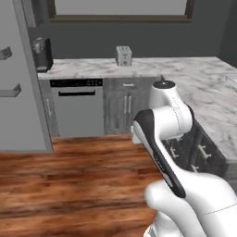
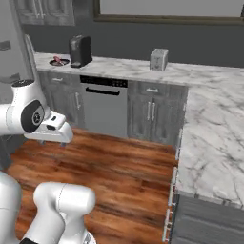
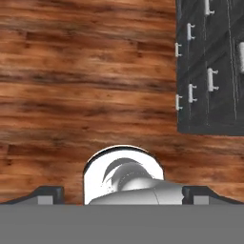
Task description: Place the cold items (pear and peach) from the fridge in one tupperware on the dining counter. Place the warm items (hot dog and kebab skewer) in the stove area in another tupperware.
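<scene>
None of the four food items, and neither tupperware, can be made out from where the base now stands, so the deciding relation has to be judged from the fixtures alone.

The fridge [image 1: 21,83], the largest thing present, is seen as a tall grey slab at the left edge of the left base view, with two handles on its face; its door appears shut. The pear and peach are presumed to lie behind it, well off to the arm's left. The marble counter [image 1: 203,88] is laid along the back wall and turned down the right side. A dishwasher [image 1: 76,106] is set beneath it, with dark cabinets [image 3: 209,66] beside it and under the right-hand run. A coffee machine [image 2: 80,51] and a toaster [image 2: 158,59] are stood on the back run, and a small dish [image 2: 59,61] holding something red is placed just beside the coffee machine; its contents are too small to be named.

The gripper [image 3: 123,193] is pointed down at the bare wooden floor [image 3: 86,86], the jaws spread wide with nothing between them. The fingertips [image 3: 47,194] are shown at the bottom of the hand view.

It is judged that a turn towards the fridge is called for before any reach; no long axis can yet be given.
</scene>
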